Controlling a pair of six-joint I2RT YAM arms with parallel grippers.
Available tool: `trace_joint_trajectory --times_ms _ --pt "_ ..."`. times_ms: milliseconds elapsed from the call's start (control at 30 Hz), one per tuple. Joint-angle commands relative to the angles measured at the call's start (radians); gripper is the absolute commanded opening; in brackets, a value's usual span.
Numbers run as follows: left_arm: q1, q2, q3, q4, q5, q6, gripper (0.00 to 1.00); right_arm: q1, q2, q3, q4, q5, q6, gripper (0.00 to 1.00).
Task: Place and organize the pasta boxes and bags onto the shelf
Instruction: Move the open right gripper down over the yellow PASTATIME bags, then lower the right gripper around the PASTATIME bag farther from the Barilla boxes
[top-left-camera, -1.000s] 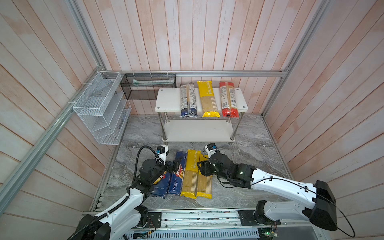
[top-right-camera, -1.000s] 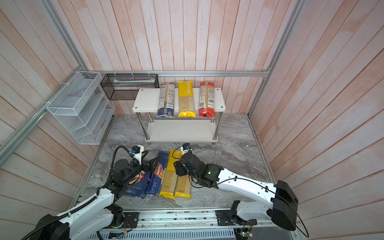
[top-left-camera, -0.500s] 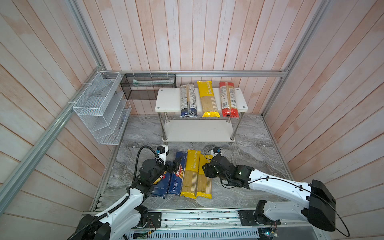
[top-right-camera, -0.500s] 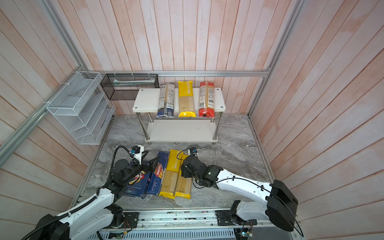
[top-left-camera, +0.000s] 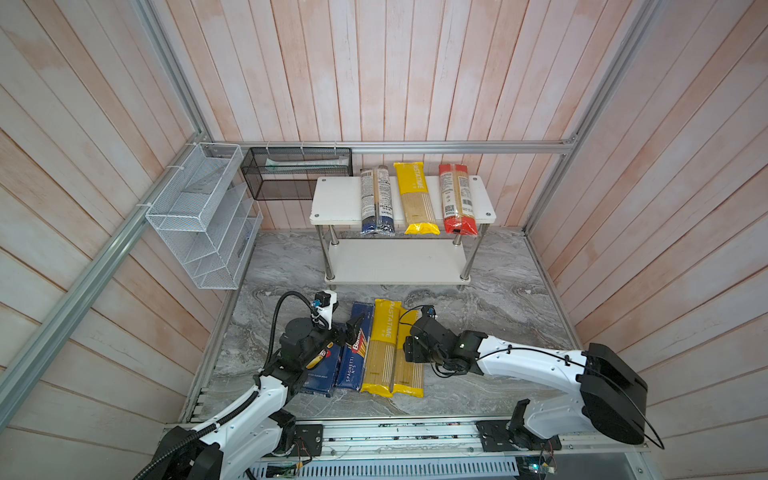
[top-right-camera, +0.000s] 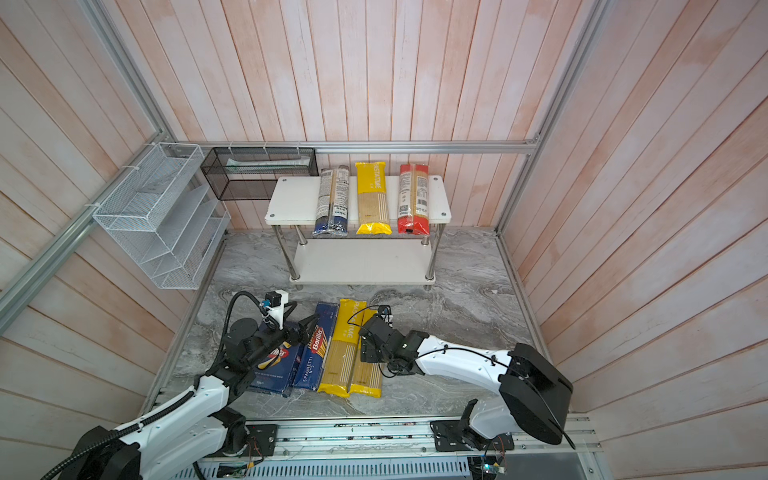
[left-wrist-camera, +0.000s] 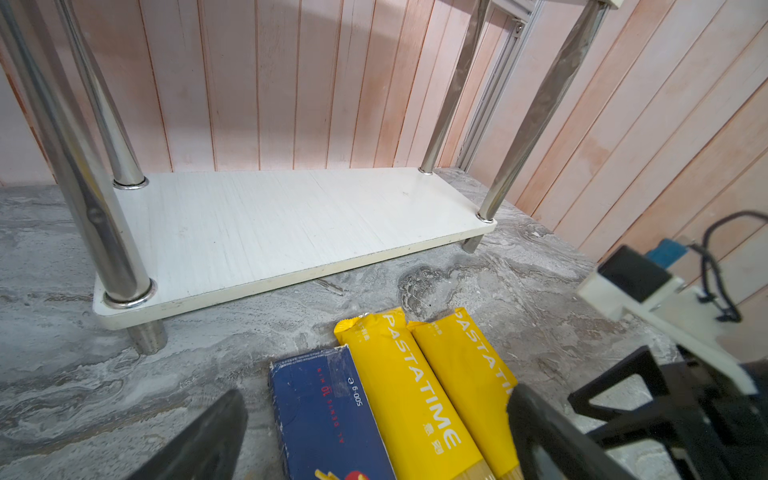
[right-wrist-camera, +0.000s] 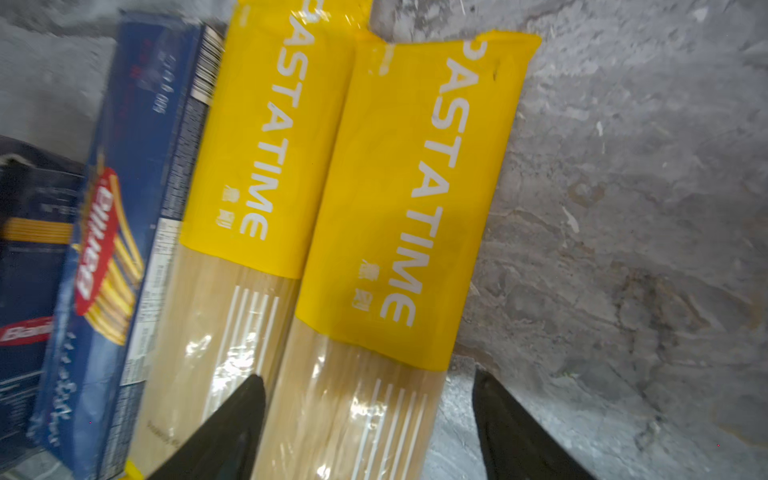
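Low in the centre of both top views, two yellow bags lie side by side on the marble floor (top-left-camera: 478, 299), next to a narrow blue box (top-left-camera: 351, 368) and a wide blue box (top-right-camera: 278, 374). The right gripper (right-wrist-camera: 365, 376) is open, jaws astride the right-hand yellow bag (right-wrist-camera: 399, 199). One fingertip sits near the seam with the neighbouring yellow bag (right-wrist-camera: 257, 145), so closing could pinch both or slip on the plastic. The left gripper (left-wrist-camera: 376, 392) hangs open over the narrow box. Upper centre, the shelf (top-left-camera: 336, 199) carries three bags (top-left-camera: 415, 199). Its lower board (left-wrist-camera: 291, 216) is bare, between chrome legs (left-wrist-camera: 120, 249).
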Motion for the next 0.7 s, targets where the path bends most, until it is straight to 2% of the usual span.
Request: trace_joint_trajectory --times_ms 0,367,667 --pt "-0.003 -0.004 0.006 0.018 0.012 0.009 1.0 -0.006 0.05 0.031 -0.037 -0.003 0.021 0.81" --pt "-0.003 0.002 0.008 0.019 0.018 0.007 1.0 -0.006 0.138 0.041 0.046 -0.051 -0.001 0.83" --pt "-0.003 0.004 0.01 0.019 0.022 0.005 1.0 -0.006 0.169 0.051 0.019 -0.039 0.01 0.83"
